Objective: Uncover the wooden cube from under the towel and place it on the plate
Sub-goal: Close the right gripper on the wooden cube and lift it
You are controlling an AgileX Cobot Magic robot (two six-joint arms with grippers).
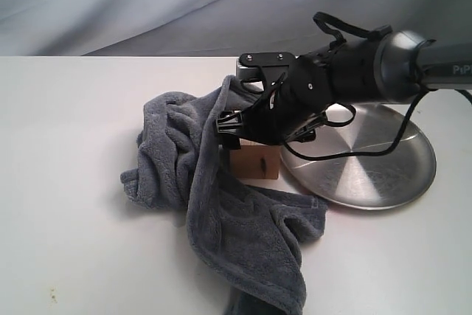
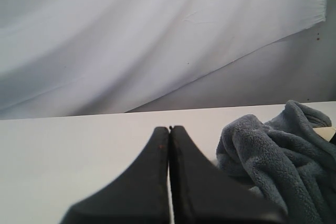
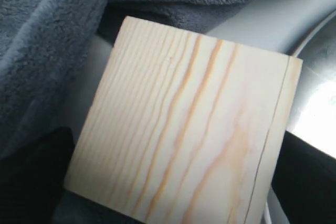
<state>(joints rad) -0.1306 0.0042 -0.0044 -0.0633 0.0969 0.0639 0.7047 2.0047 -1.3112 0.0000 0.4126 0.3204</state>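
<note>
The wooden cube (image 1: 258, 161) stands on the table between the towel (image 1: 221, 219) and the plate (image 1: 369, 167), its top uncovered. My right gripper (image 1: 259, 135) reaches down onto it from the right. In the right wrist view the cube (image 3: 184, 129) fills the frame, with a dark finger (image 3: 31, 182) pressed at each side, so the right gripper (image 3: 173, 198) is holding it. Towel (image 3: 42, 51) lies beside it and the plate rim (image 3: 315, 103) shows at the edge. My left gripper (image 2: 169, 129) is shut and empty, well above bare table, near the towel (image 2: 283, 150).
The white table (image 1: 66, 145) stretches left of the towel. One end of the towel hangs toward the table's front edge (image 1: 258, 304). A grey cloth backdrop (image 1: 147, 5) stands behind. Black cables (image 1: 354, 145) loop from the right arm over the plate.
</note>
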